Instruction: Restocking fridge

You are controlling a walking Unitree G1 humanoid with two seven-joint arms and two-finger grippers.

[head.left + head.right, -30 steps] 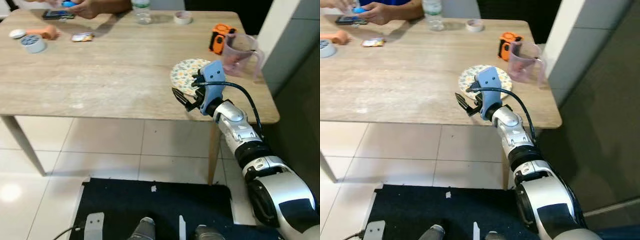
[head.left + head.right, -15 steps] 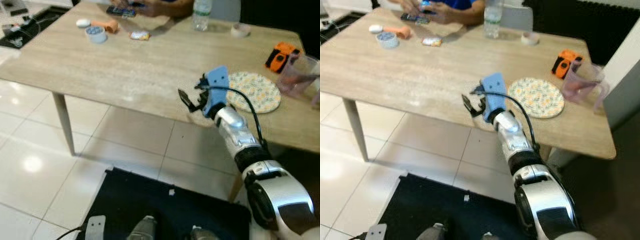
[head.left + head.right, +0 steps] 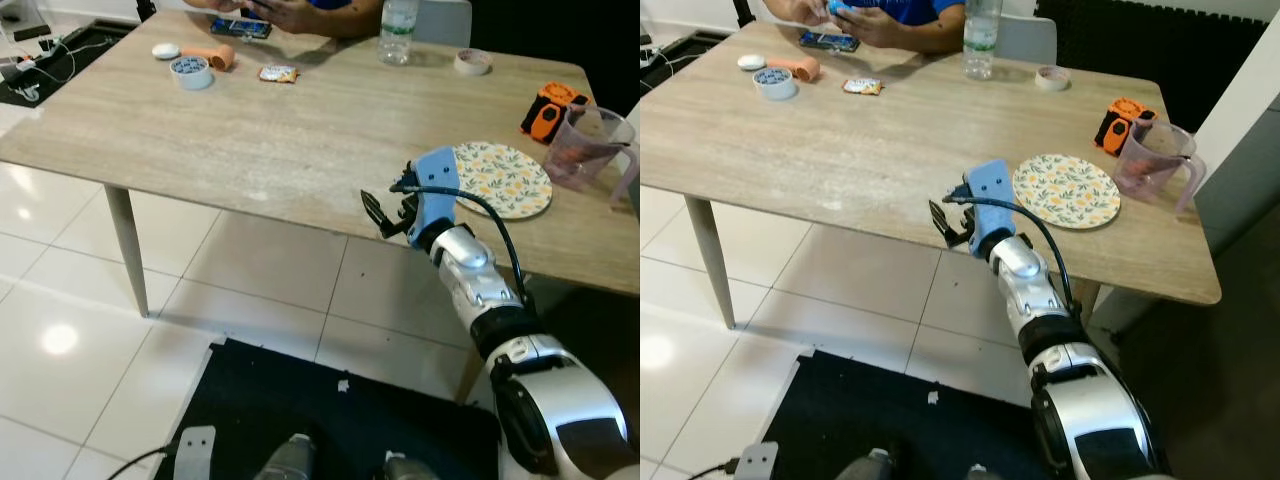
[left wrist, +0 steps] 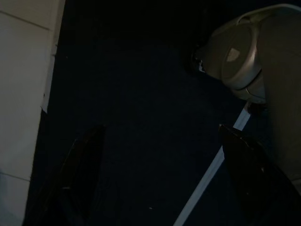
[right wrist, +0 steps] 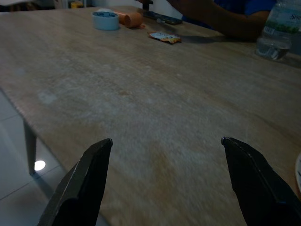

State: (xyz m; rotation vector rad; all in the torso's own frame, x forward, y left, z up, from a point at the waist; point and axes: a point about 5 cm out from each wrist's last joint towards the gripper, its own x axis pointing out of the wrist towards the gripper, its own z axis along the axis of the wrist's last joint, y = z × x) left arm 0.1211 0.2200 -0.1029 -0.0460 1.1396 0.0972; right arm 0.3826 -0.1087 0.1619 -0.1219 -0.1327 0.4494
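Wooden table (image 3: pixel 250 130); one plate (image 3: pixel 500 180); one jug (image 3: pixel 590 145)

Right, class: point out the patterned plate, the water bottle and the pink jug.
patterned plate (image 3: pixel 1066 190), right eye view, centre of its face
water bottle (image 3: pixel 981 42), right eye view, label band
pink jug (image 3: pixel 1152 160), right eye view, side wall

The robot's right arm (image 3: pixel 480 295) is a chain of rounded silver segments joined by black rings, swelling to a bulbous silver-and-black shell nearest the body. A pale blue block with two small dark holes (image 3: pixel 434 187) sits at the wrist, and a black cable (image 3: pixel 497 222) loops from it back along the forearm. The right gripper (image 3: pixel 378 212) ends in two long black fingers (image 5: pixel 84 183), broad and tapering. The left gripper (image 4: pixel 160 183) has matching dark fingers (image 4: pixel 80 174) beside a grey-silver rounded body casing (image 4: pixel 249 52).
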